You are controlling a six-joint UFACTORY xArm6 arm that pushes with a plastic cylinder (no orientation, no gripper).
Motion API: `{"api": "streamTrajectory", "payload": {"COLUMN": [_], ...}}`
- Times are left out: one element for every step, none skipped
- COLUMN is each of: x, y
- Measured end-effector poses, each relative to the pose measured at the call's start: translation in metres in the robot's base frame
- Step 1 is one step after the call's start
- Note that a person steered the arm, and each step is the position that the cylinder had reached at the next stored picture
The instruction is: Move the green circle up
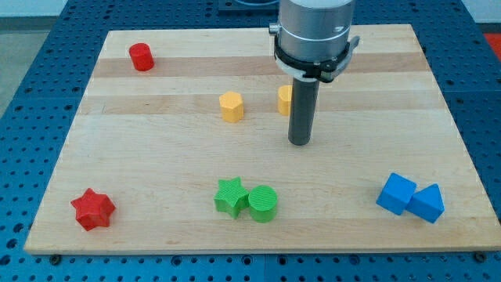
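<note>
Nearest the view's bottom we see the red star [93,208] at the left, the green star [230,196] touching the green circle [263,204] on its right, and, well apart at the right, the blue cube [396,193] touching a blue triangular block [428,203]. Further up, my tip [300,142] rests on the wooden board [156,157], holding nothing, well above the green circle and slightly to its right. Behind it sit the yellow hexagon [231,106], a second yellow block [284,99] partly hidden by the rod, and the red cylinder [142,57] at the top left.
</note>
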State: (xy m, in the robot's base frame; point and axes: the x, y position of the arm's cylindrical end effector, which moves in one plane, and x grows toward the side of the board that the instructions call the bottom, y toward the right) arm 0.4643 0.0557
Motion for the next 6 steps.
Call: {"api": "streamTrajectory", "payload": {"x": [0.002,0.001,-0.012,-0.028,-0.036,-0.049], "y": [0.0,0.0,-0.022,-0.064,-0.067,-0.087]}}
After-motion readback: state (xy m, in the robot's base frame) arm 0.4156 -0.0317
